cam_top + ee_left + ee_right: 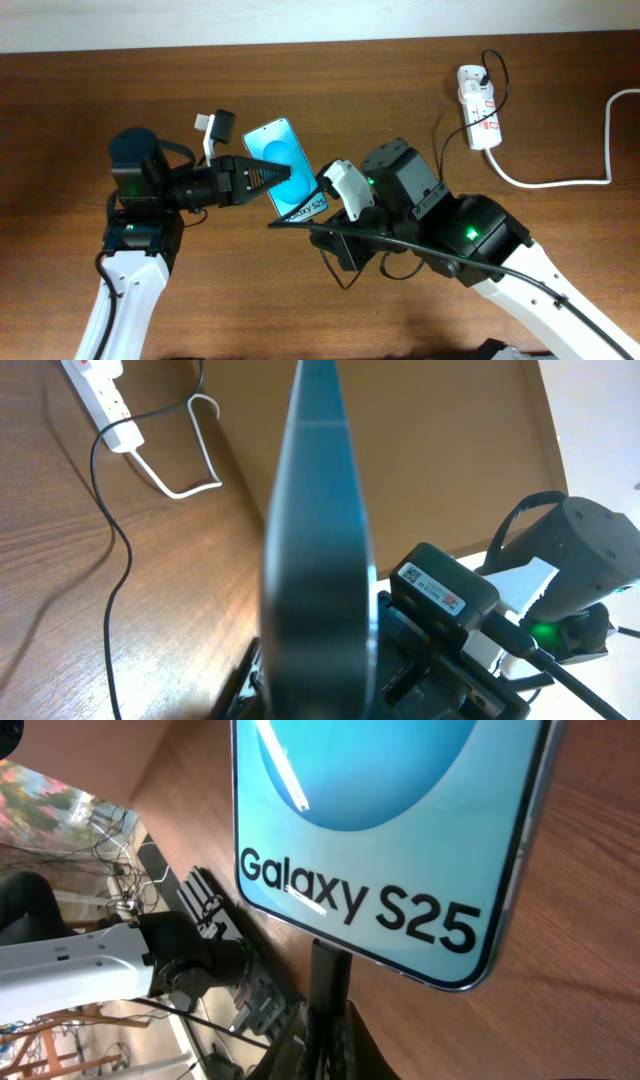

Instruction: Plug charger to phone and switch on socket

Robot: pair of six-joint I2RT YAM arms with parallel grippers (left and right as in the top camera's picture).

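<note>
The phone (pixel 283 160), with its cyan screen and "Galaxy S25" text, is held tilted above the table by my left gripper (pixel 268 173), which is shut on it. In the left wrist view the phone (pixel 318 530) stands edge-on between the jaws (pixel 320 695). My right gripper (pixel 312 224) is shut on the charger's black connector (pixel 328 970), just below the phone's text edge (pixel 360 840) in the right wrist view, fingers (pixel 335 1040) at the bottom. The white socket (pixel 478 108) lies at the back right with the charger's black plug (pixel 484 72) in it.
The socket's thick white cord (pixel 560 182) curves off to the right table edge. In the left wrist view the socket (pixel 100 385), white cord (pixel 190 470) and thin black charger cable (pixel 112 560) lie on the brown table. The right arm (pixel 520 590) is close by.
</note>
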